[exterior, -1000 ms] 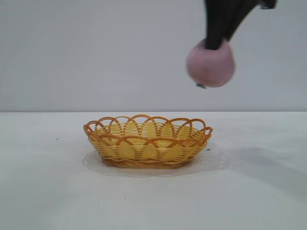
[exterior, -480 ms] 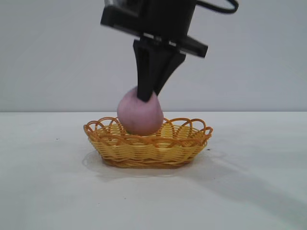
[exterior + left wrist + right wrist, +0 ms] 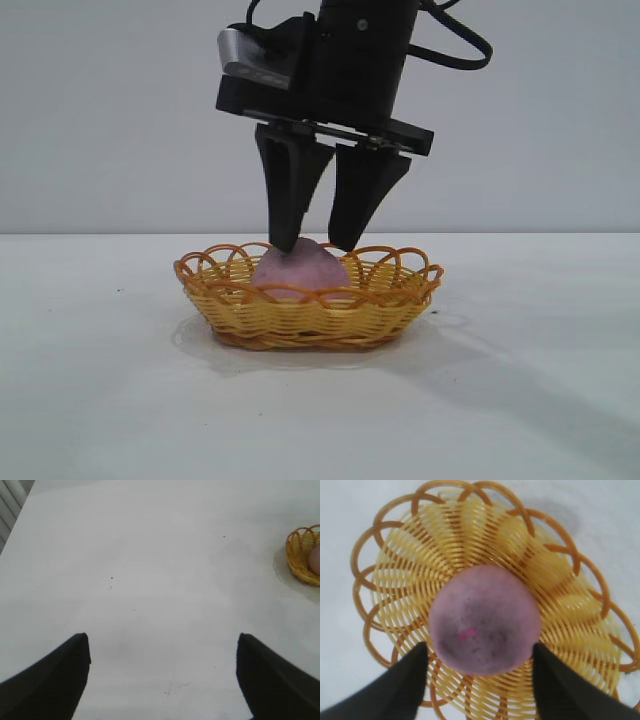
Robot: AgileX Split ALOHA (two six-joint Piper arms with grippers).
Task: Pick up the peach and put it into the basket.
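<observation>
The peach (image 3: 300, 270) has come down into the middle of the basket (image 3: 400, 300) since a moment ago. The right gripper (image 3: 314, 244) has let go; its fingers stand wide, just above the peach. The left gripper (image 3: 162, 680) waits open, far off.

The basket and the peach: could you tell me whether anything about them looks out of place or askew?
Nothing stands out. The peach sits in the middle of the upright basket, and the right gripper is open above it.

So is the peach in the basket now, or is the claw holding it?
In. The peach lies in the basket, and the right claw stands open above it, one finger on each side.
</observation>
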